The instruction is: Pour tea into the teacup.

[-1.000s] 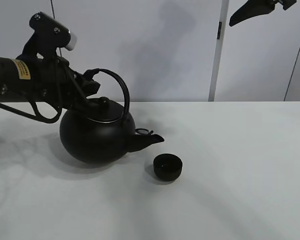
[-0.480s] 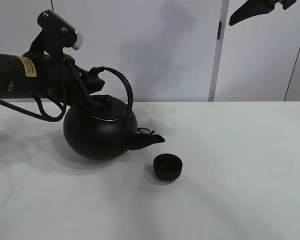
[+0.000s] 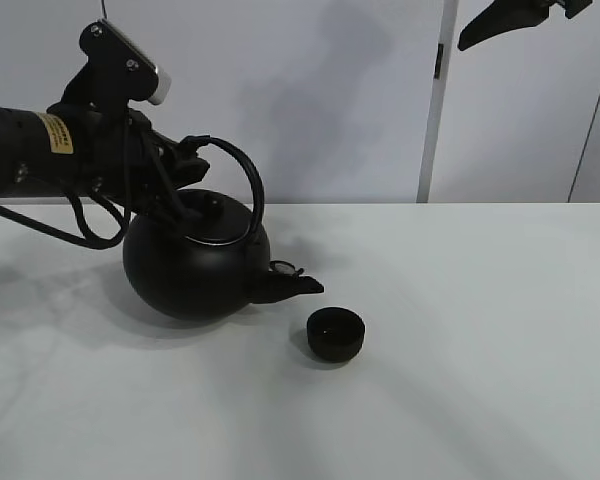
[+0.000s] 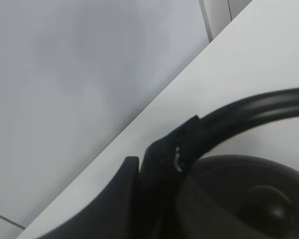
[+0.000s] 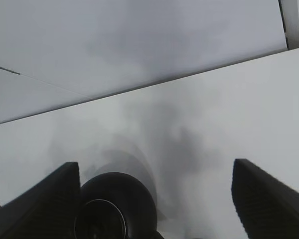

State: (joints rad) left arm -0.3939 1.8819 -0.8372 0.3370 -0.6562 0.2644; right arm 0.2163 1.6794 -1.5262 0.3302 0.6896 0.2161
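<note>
teacup [image 3: 335, 333] sits on the table [image 3: 480, 350] just beside the tilted kettle [image 3: 195, 265], whose spout [image 3: 295, 287] stops short of its rim, so pouring looks unstarted; left gripper [image 3: 187, 163] clamps the handle [image 3: 248, 180], right gripper [image 5: 154, 199] hangs open.

White table [image 3: 500, 380] w/ soft shadows; pale grey wall panels [image 3: 330, 90] behind, maybe cabinet doors.

White table [image 3: 480, 400], pale grey wall panels [image 3: 330, 100] upright just behind it.

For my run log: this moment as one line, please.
left gripper: shut on kettle handle | kettle: spout tipped toward teacup | teacup: upright | right gripper: open, raised
</note>
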